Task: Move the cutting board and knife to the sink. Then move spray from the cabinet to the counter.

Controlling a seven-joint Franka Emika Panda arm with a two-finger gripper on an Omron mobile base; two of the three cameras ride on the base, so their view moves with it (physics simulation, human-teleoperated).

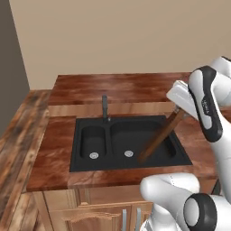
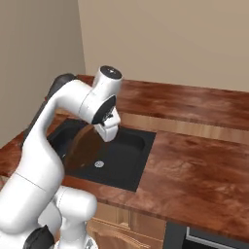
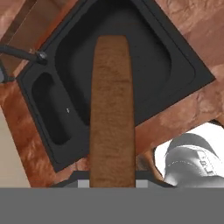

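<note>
Gripper (image 1: 177,109) clamped on the upper end of the cutting board (image 1: 160,136); jaws closed against its faces, board held edge-on between them. From the jaws the board slants down and away, far end hanging in the air above the black sink (image 1: 81,168). Hand view: board (image 3: 111,109) runs straight out from between the jaws up the middle of the frame, rounded far end over the big basin, sink rim (image 3: 192,92) around it. Smaller basin (image 1: 93,140) sits off to the side of the board, beyond the divider. Dark faucet (image 1: 105,107) stands behind the sink, past the board tip and to the side. Right base view: gripper (image 2: 106,132) over the sink's near basin, board (image 2: 80,147) hanging below it, partly behind the arm. Counter (image 2: 194,165) of reddish-brown wood surrounds the sink on all sides of the jaws
</note>
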